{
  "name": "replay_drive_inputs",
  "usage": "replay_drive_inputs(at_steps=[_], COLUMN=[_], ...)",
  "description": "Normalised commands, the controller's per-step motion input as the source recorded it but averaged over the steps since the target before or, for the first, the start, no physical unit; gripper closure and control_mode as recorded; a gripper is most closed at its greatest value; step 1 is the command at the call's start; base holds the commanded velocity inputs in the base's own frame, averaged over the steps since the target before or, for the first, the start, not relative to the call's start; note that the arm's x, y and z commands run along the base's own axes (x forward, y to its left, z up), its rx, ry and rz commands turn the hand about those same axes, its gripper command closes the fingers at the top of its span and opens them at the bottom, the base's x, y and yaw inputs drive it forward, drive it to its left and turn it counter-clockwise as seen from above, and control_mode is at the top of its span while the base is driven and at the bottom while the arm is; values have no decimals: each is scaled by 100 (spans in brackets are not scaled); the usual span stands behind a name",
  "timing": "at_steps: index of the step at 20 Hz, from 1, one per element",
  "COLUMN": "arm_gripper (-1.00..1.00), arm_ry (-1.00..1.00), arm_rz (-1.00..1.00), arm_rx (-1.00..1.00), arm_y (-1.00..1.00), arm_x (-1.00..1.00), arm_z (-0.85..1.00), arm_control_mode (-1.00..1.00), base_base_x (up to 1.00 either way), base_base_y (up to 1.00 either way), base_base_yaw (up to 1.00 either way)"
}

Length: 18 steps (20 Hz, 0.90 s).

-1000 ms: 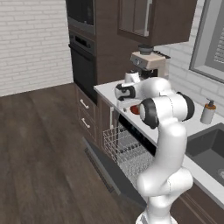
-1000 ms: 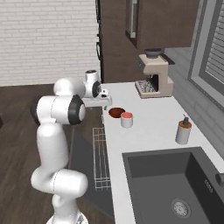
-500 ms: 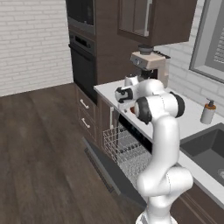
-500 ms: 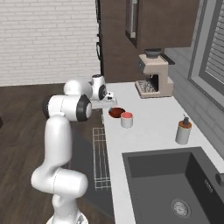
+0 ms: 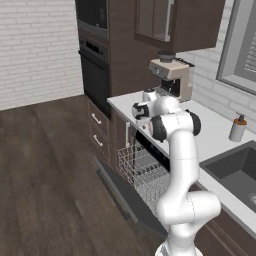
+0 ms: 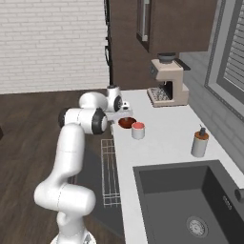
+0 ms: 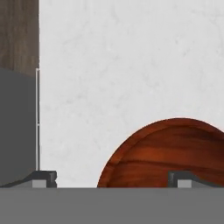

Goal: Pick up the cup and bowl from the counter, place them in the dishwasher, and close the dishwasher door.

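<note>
Gripper (image 7: 111,178) spread wide, holding nothing, poised over the near-left edge of the surface (image 6: 167,128) above the bowl (image 6: 126,122). From the hand, one fingertip (image 7: 43,178) over bare surface, the other fingertip (image 7: 186,178) over the bowl's wood-grained inside. Bowl touching or just beside the cup (image 6: 138,130), both resting near the surface's left edge. Below, dishwasher door (image 5: 125,197) dropped open, wire rack (image 5: 142,172) pulled out. Coffee machine (image 6: 166,81) farther back; soap bottle (image 6: 199,143) by the sink (image 6: 190,200).
</note>
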Motion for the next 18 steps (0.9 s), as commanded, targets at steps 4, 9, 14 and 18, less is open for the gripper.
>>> replay_drive_inputs(at_steps=[4, 9, 14, 18], arm_gripper=[-100, 100, 100, 100], arm_ry=[0, -1, 0, 0], arm_rz=[14, 14, 9, 0], arm_rx=[0, -8, -1, 0], arm_y=[-21, 0, 0, 0], arm_x=[31, 3, -3, -32], arm_z=[-25, -34, -18, -3], arm_control_mode=[-100, -100, -100, -100], base_base_x=[0, 0, 0, 0], base_base_y=[0, 0, 0, 0], base_base_yaw=[0, 0, 0, 0])
